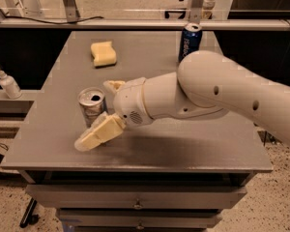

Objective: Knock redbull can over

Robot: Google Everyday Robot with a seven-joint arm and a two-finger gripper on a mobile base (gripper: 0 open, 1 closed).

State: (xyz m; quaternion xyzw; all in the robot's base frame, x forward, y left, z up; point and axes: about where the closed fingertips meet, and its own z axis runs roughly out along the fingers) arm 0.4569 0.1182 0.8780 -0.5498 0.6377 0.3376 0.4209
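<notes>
Fingers (99, 132) of the gripper (95, 114) stand wide apart, and we see nothing clamped between them. One cream finger lies low across the front of the redbull can (92, 104), angled down and to the can's left. The other pokes out just behind the can's upper right side. The can stands upright between the two, its silver top with the pull-tab opening facing up. We cannot tell whether the front finger touches the can's lower wall or only covers it; the can's base is hidden behind that finger.

We take the can as our marker for everything else. It stands on the grey table (183, 144), which stretches farther to the can's right than to its left. The white arm (217, 88) reaches in from the can's right, its wrist just beside the can and its thick forearm running off to the right. Well behind the can, a yellow sponge (103, 53) lies flat on the table. Farther behind and well to the right, a dark blue can (189, 41) with white lettering stands upright. Well to the left of the redbull can, off the table, we see a white bottle (7, 83) standing on a ledge. Below the can, under the tabletop, sit drawer fronts (135, 204).
</notes>
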